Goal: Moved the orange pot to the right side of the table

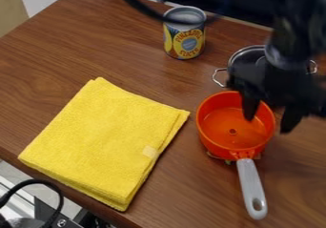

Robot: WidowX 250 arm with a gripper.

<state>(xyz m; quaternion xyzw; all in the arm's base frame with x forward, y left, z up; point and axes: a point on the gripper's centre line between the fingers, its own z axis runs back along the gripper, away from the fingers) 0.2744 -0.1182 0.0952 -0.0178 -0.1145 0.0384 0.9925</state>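
Note:
My gripper hangs over the right rim of the orange pot, its fingers apart: one dips inside the pot and the other is outside, right of the wall. The orange pot stands upright, right of the middle of the wooden table, and its grey handle points toward the near edge. A little of some greenish-brown item peeks out from under the pot. I cannot tell whether either finger touches the rim.
A folded yellow cloth lies left of the pot. Behind stands a pineapple can. A metal pot with wire handles sits at the back right, partly behind the arm. The table's near edge runs along the lower left.

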